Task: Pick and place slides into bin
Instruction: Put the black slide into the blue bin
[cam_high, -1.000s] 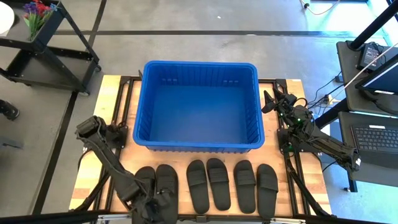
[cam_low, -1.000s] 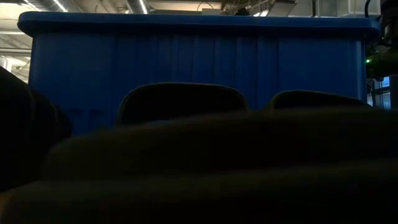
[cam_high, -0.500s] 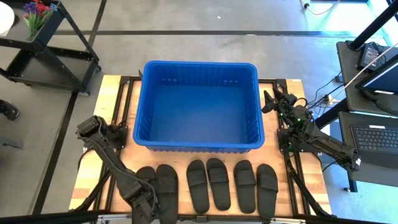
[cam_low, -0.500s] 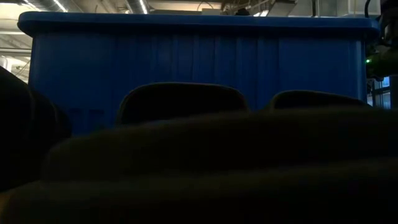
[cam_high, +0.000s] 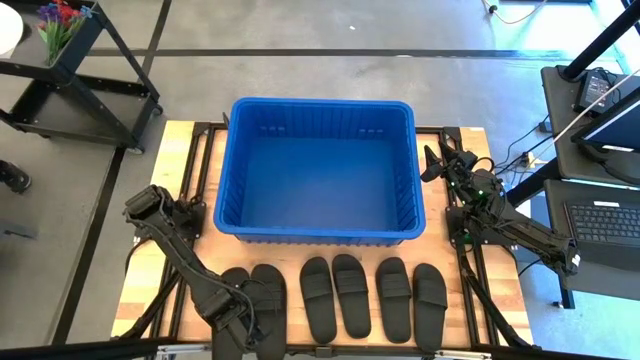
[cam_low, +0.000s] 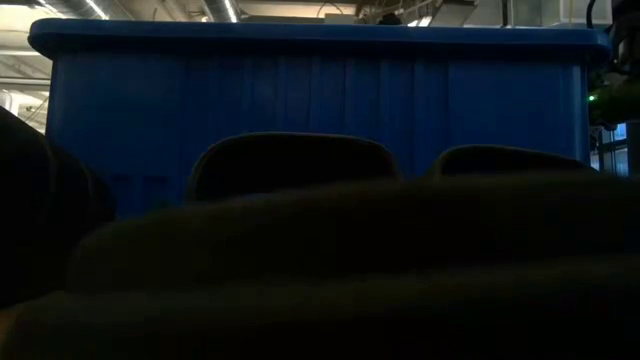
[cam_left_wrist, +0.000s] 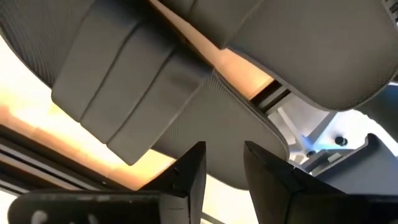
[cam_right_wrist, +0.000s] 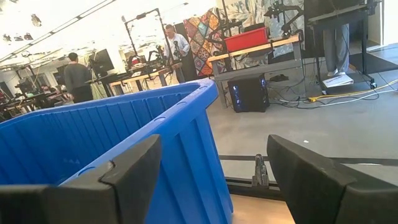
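High view is showing six black slides (cam_high: 340, 297) lying in a row along the near edge of the worktop (cam_high: 180, 160), with the blue bin (cam_high: 315, 170) sitting just beyond them. The left pincer (cam_high: 243, 318) is hovering low over the leftmost pair; in the left wrist view its fingers (cam_left_wrist: 189, 174) are standing narrowly apart at a sole's edge, and I cannot tell whether they are pinching it. The right pincer (cam_high: 433, 163) is waiting spread wide beside the bin's right wall.
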